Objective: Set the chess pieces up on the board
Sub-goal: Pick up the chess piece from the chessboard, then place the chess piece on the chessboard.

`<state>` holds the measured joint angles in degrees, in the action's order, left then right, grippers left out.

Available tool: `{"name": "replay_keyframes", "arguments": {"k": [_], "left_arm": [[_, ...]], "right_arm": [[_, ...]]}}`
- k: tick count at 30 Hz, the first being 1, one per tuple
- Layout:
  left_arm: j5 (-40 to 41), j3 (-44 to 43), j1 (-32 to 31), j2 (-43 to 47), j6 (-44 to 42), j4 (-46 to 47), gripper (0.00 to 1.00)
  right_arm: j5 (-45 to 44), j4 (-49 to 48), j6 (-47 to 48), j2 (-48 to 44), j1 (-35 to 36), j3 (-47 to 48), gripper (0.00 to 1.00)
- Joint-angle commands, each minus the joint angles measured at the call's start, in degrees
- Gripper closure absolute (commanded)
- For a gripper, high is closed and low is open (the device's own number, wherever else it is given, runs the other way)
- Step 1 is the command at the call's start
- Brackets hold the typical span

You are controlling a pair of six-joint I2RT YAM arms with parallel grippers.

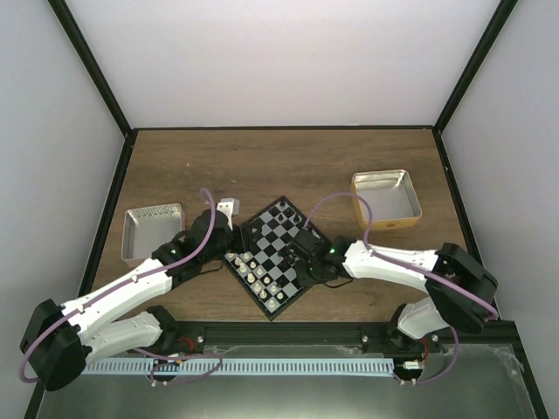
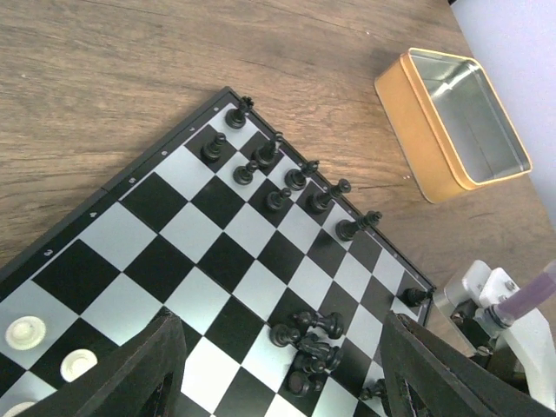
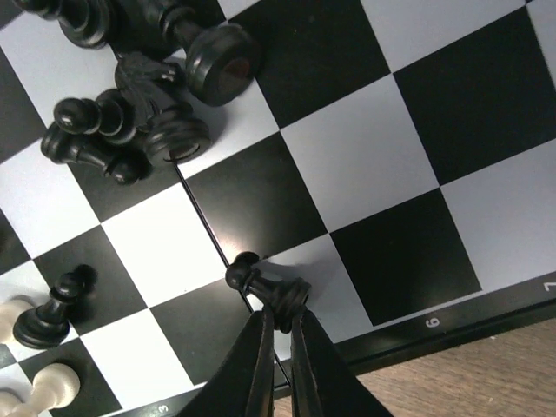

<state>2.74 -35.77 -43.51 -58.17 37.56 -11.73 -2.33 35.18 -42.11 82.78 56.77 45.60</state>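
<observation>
Board (image 1: 278,253): black and grey squares.
Black pawn (image 3: 265,285): shiny, tipped over.
Right hand (image 3: 280,326): pinching the pawn.
Left hand (image 2: 282,347): fingers spread wide.

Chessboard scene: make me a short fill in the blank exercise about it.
The right gripper pinches a ___ pawn.
The left gripper hangs ___ above the board.
The table holds ___ metal tins.
Answers: black; open; two.
</observation>
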Motion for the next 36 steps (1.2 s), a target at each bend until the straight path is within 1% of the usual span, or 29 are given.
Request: {"name": "replay_keyframes", "arguments": {"k": [1, 8, 15, 20, 26, 29, 32, 36], "left_arm": [[-3.7, 0.3, 0.2, -0.5, -0.6, 3.6, 0.36], [-9.5, 2.2, 0.2, -1.5, 2.1, 7.6, 0.36], [-16.9, 5.9, 0.2, -2.7, 9.6, 15.8, 0.36], [-19.0, 7.8, 0.2, -3.4, 13.7, 20.5, 0.36], [-22.8, 9.3, 0.2, -4.6, 19.6, 25.9, 0.36], [-24.1, 11.1, 0.2, -5.6, 24.7, 30.3, 0.38], [-25.3, 12.2, 0.1, -8.4, 29.1, 35.2, 0.42], [-28.8, 13.7, -0.3, -13.4, 33.6, 45.8, 0.47]], "right_arm": [[-2.4, -2.5, -2.4, -1.0, 0.4, -2.6, 0.99], [-5.4, -7.4, -3.6, -3.8, 0.3, -5.1, 0.99], [-6.2, -14.5, -3.3, -9.3, 0.4, -8.9, 0.99], [-6.5, -17.6, -3.2, -11.5, 0.4, -10.0, 0.99], [-5.8, -24.1, -3.1, -15.6, 0.4, -12.1, 0.99], [-5.0, -28.4, -3.4, -18.3, 0.4, -14.1, 0.99], [-4.5, -32.5, -4.0, -20.5, 0.3, -15.9, 0.99], [-4.1, -35.3, -4.3, -21.6, 0.4, -16.8, 0.99]]}}
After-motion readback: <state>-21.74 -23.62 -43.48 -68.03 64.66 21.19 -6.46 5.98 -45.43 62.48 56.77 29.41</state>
